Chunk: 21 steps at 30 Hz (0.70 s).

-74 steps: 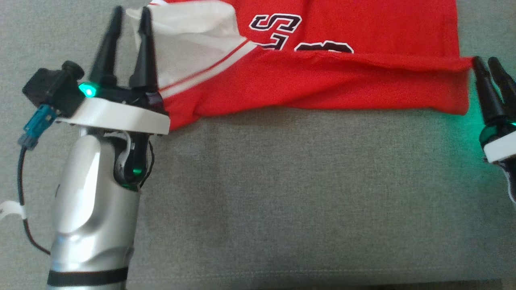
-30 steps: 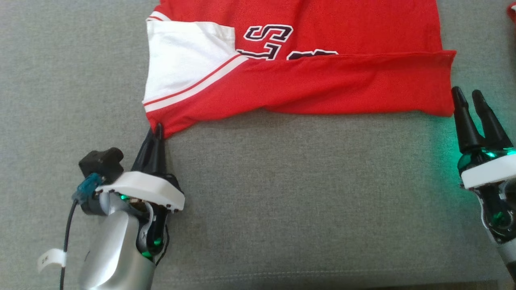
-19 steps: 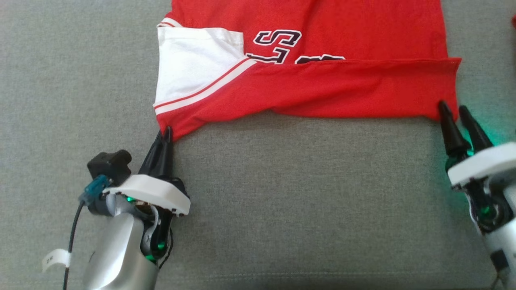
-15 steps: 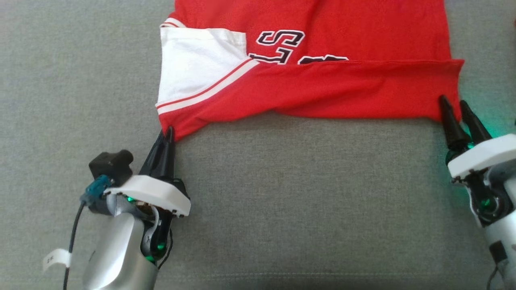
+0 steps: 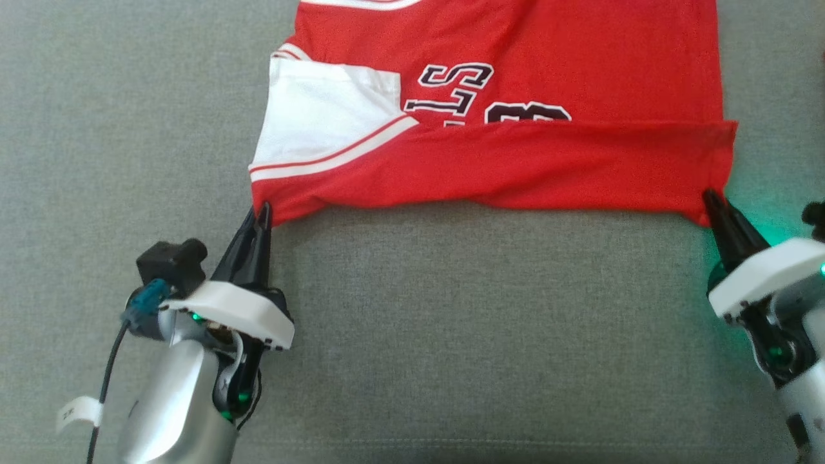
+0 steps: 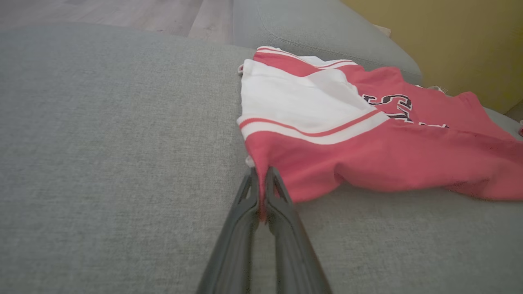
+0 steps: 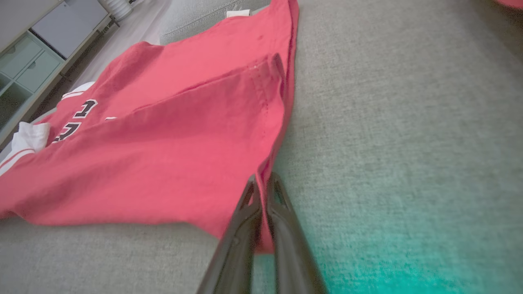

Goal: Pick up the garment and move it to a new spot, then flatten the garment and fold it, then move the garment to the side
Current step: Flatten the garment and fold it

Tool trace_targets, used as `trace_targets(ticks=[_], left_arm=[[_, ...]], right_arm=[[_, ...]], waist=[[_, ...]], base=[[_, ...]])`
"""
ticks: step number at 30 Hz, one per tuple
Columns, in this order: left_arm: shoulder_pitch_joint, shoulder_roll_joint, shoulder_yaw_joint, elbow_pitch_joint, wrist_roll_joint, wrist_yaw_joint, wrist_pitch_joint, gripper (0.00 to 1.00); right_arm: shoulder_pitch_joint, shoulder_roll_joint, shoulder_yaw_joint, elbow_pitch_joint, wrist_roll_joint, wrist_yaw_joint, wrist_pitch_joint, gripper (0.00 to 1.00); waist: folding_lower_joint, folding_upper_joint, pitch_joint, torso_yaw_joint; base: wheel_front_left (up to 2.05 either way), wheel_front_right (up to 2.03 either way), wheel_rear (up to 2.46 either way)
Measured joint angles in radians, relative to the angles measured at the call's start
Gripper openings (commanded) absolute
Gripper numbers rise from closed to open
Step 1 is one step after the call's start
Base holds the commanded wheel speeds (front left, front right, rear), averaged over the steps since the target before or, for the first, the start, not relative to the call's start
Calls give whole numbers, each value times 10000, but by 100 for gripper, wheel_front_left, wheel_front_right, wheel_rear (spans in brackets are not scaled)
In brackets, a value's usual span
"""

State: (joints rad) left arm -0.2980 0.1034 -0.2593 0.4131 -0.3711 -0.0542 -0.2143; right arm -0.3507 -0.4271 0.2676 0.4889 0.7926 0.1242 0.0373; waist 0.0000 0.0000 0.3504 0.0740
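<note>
I log one red jersey [image 5: 515,161]: soft knit, white sleeve panel, black lettering, near edge folded over, on the coarse grey cushion [image 5: 451,335]. My left hand [image 5: 261,214] is clamped on its near left corner and my right hand [image 5: 709,197] on the near right corner, both angled low.

A grey upholstered surface [image 5: 451,335] is spread across the foreground. Behind it, a wooden floor [image 6: 135,16] and a yellow wall [image 6: 449,36] are seen.

The red jersey [image 5: 580,64] carries black, white-edged lettering [image 5: 456,75] with a clear "S". The remaining characters are half covered by the fold [image 5: 580,125].
</note>
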Motion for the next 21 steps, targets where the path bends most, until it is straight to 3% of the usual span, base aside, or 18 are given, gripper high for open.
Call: trace_targets(ticks=[6, 21], left_arm=[[321, 299, -251, -353, 2, -165, 104, 0], [2694, 913, -880, -2410, 157, -144, 633, 0]], right_arm=[[812, -228, -326, -560, -389, 0, 267, 0], [3369, -1313, -1200, -2725, -75, 0, 865, 0]], waist=[[0, 0, -376, 42], [0, 0, -971, 327]], base=[[0, 0, 0], [0, 0, 0]])
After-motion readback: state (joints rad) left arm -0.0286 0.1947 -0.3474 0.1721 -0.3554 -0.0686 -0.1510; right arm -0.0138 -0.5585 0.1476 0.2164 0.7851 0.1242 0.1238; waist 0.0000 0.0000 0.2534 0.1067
